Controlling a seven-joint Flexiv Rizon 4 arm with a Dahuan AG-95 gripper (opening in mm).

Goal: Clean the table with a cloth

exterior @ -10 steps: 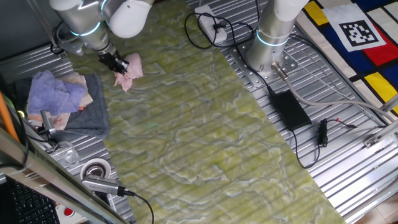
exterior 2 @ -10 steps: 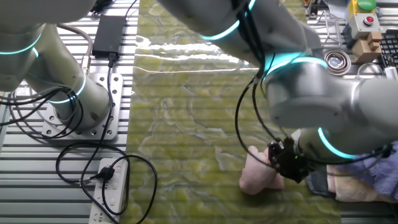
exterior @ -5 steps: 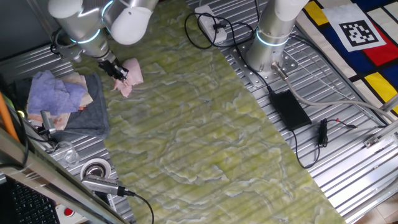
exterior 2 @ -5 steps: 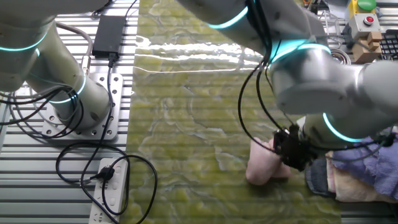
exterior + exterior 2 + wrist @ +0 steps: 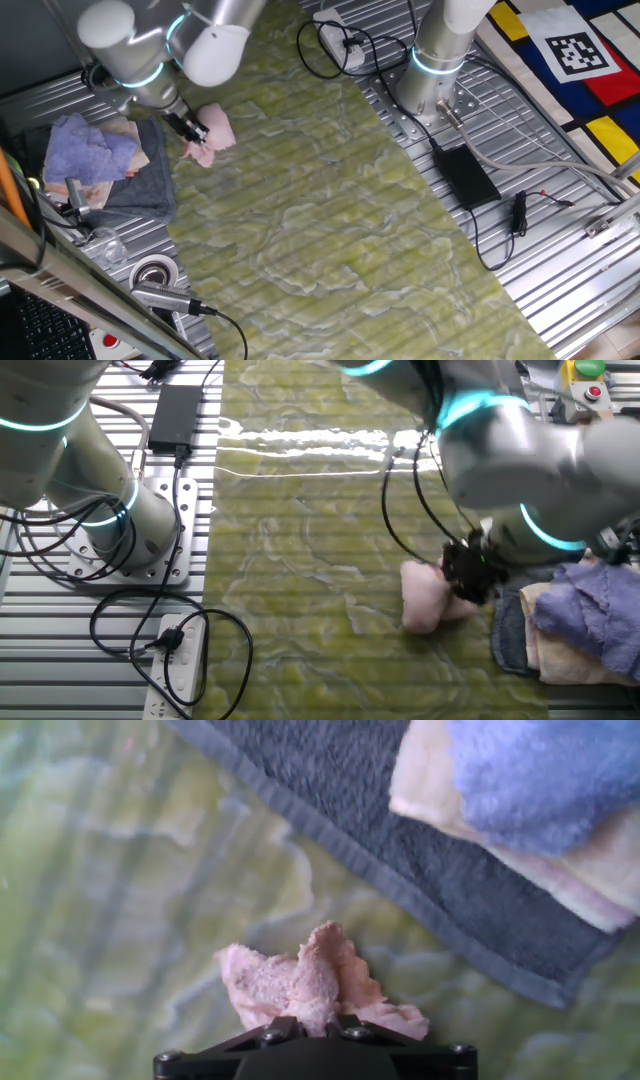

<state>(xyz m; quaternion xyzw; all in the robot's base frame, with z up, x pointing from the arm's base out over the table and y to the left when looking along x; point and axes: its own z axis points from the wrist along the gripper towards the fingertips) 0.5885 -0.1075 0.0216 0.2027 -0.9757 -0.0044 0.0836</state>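
1. Between the fingers of the tool (image 5: 190, 128), the pale pink cloth (image 5: 214, 132) is pinched by a gathered fold; the hand view shows a peak of the rag rising out of the closed fingers, so the tool is clamped on it.
2. Below the tool, the rest of the cloth spreads in a loose bunch on the yellow-green marbled surface (image 5: 330, 200), close to that surface's edge. Whether the rag is pressed flat or only brushing cannot be told from these views.
3. Just beside the tool, on the side away from the open surface, lies a dark grey towel (image 5: 512, 635) with a cream cloth (image 5: 545, 650) and a lavender cloth (image 5: 590, 610) piled on it. In the hand view the towel's hem runs near the pink rag without touching it.
4. Risk: a stroke drifting toward that pile could catch the towel's hem and drag it, or bunch the pink rag against it.
5. Risk: the grip holds only a small fold, so hard pressing or a fast sweep could pull the rag free, or leave it trailing as a lump that wipes only a narrow strip.
6. Nearly all of the long surface lies on the tool's far side, so most of the wiping looks still to be done.
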